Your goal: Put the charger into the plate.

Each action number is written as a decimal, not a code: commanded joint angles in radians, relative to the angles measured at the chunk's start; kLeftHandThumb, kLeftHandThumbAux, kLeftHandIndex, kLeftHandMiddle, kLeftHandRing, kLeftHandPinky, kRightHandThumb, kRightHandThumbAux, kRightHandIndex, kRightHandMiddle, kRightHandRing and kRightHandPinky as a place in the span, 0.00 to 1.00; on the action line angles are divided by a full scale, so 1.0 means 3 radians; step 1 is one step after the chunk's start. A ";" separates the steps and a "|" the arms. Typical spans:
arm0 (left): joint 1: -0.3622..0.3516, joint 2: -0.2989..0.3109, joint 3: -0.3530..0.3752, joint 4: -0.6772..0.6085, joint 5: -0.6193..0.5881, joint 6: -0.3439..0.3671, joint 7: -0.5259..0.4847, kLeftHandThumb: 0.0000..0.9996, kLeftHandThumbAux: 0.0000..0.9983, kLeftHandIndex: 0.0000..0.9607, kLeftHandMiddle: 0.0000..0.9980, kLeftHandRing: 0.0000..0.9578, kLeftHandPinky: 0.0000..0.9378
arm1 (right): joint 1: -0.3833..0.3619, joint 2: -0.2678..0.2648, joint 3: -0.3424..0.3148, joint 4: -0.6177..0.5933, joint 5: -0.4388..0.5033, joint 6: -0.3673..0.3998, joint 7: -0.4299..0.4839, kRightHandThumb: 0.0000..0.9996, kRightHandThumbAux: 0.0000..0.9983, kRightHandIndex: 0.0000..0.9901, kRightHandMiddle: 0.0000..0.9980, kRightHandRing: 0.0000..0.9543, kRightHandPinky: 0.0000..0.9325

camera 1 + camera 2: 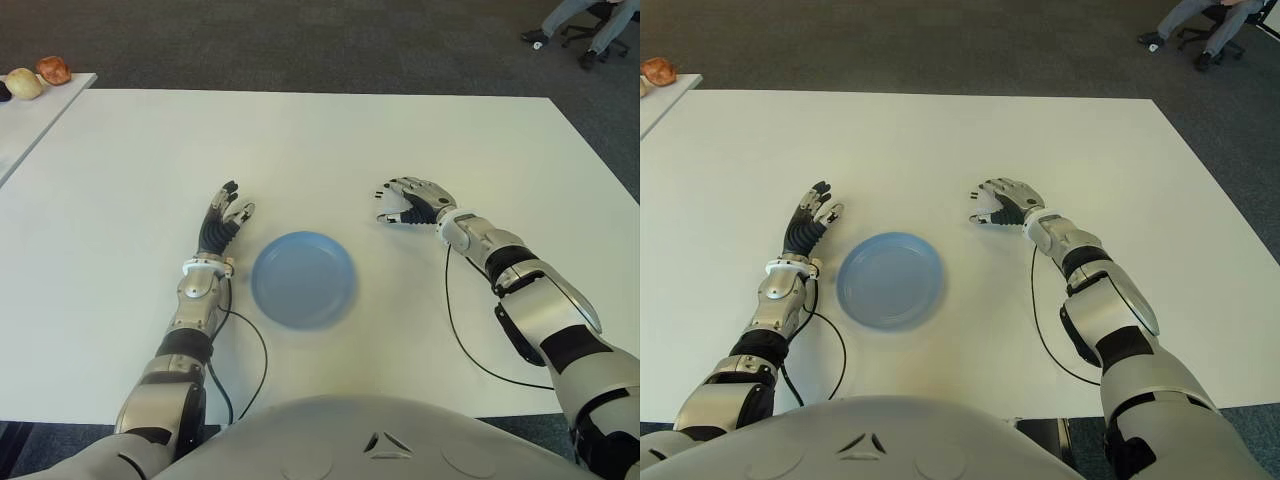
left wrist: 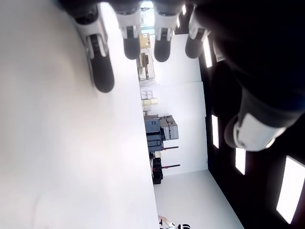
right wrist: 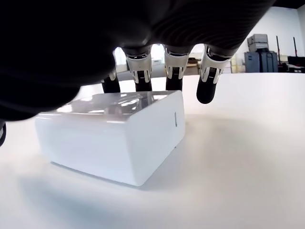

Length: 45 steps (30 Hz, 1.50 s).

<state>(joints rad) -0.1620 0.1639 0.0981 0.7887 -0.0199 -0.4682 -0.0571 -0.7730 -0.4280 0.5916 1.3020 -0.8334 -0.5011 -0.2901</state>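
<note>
The charger [image 3: 119, 138] is a white block lying flat on the white table [image 1: 300, 140], right of the blue plate [image 1: 303, 279]. My right hand [image 1: 405, 200] arches over it; in the right wrist view the fingers [image 3: 174, 67] hang over its far edge and the block still sits on the table. Only a bit of the charger [image 1: 396, 213] shows under the hand in the eye views. The plate holds nothing. My left hand [image 1: 226, 215] shows just left of the plate with its fingers [image 2: 102, 71] stretched out, holding nothing.
A second table at the far left carries two round fruit-like things [image 1: 40, 72]. A person's legs and an office chair [image 1: 590, 25] are at the far right on the carpet. Thin black cables [image 1: 455, 320] trail from both wrists across the table.
</note>
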 commanded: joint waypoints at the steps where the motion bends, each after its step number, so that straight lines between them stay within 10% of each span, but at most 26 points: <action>1: 0.0308 -0.0021 -0.0034 0.0143 0.0008 0.0418 -0.0074 0.00 0.59 0.03 0.08 0.08 0.09 | 0.0037 0.0035 0.0036 0.0048 0.0016 -0.0038 0.0004 0.32 0.22 0.00 0.00 0.00 0.00; 45: 0.0458 0.0080 -0.0043 -0.0054 -0.0013 0.0511 -0.0183 0.00 0.60 0.03 0.08 0.07 0.07 | 0.0115 -0.0041 0.0008 0.0092 0.0133 -0.0048 0.0109 0.34 0.31 0.00 0.00 0.00 0.05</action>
<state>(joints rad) -0.1086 0.1941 0.1001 0.7141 -0.0386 -0.4347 -0.1014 -0.7591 -0.4280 0.5868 1.3194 -0.7930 -0.5148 -0.2720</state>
